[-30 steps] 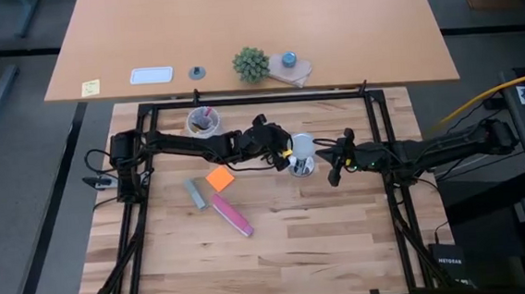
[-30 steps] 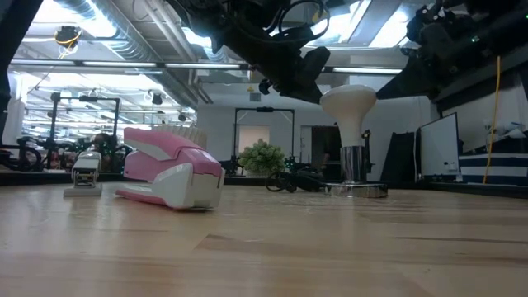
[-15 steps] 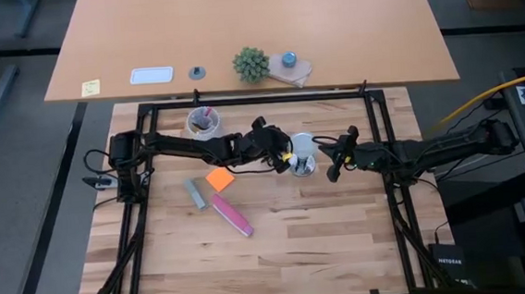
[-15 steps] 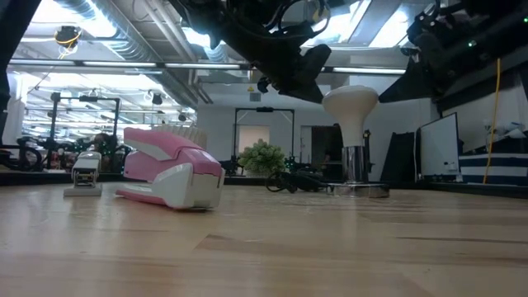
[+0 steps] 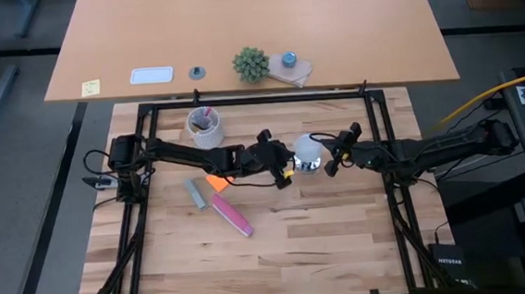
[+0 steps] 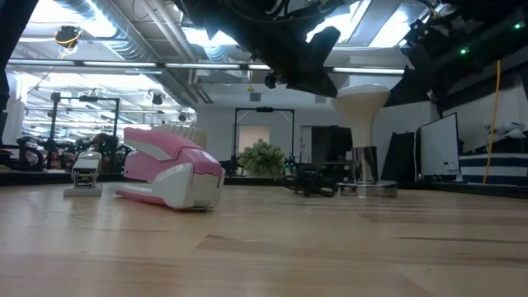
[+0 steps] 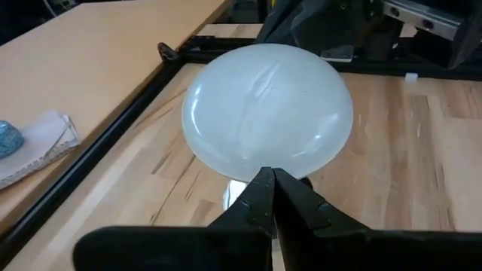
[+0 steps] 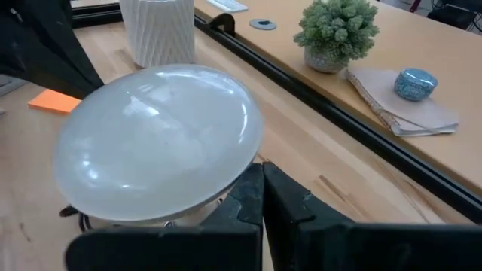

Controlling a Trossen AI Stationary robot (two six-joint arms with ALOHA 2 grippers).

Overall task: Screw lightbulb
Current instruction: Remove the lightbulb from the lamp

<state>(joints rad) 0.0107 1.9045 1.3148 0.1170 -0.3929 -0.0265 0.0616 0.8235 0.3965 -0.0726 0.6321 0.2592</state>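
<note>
Near the middle of the worktop (image 5: 344, 252), slightly far and right of centre, the lightbulb (image 5: 309, 147) is seen standing upright, base down in a shiny metal socket (image 6: 367, 188). White frosted dome w/ broad round top, narrowing to a grey neck; in the low view it reads as a mushroom shape (image 6: 360, 99) above the socket. Surface is smooth w/ soft glare on the dome.

Left tool (image 5: 285, 164) is placed just left of the bulb, fingers pressed together, nothing held. Right tool (image 5: 335, 159) is placed just right of the bulb, fingers also together, nothing held. Bulb sits between the two tips; contact can't be told.

Left of the bulb: orange sticky pad (image 5: 215, 180) partly under the left arm, grey stapler (image 5: 194, 193), pink stapler (image 5: 232, 215). White cup (image 5: 204, 126) w/ pens stands far-left, near the black frame rail (image 5: 259, 99) along the far edge. Near half and right-near part of the worktop are bare wood. Beyond the rail, a 2nd tan surface carries a small plant (image 5: 250, 64) and a notebook (image 5: 291, 69).
</note>
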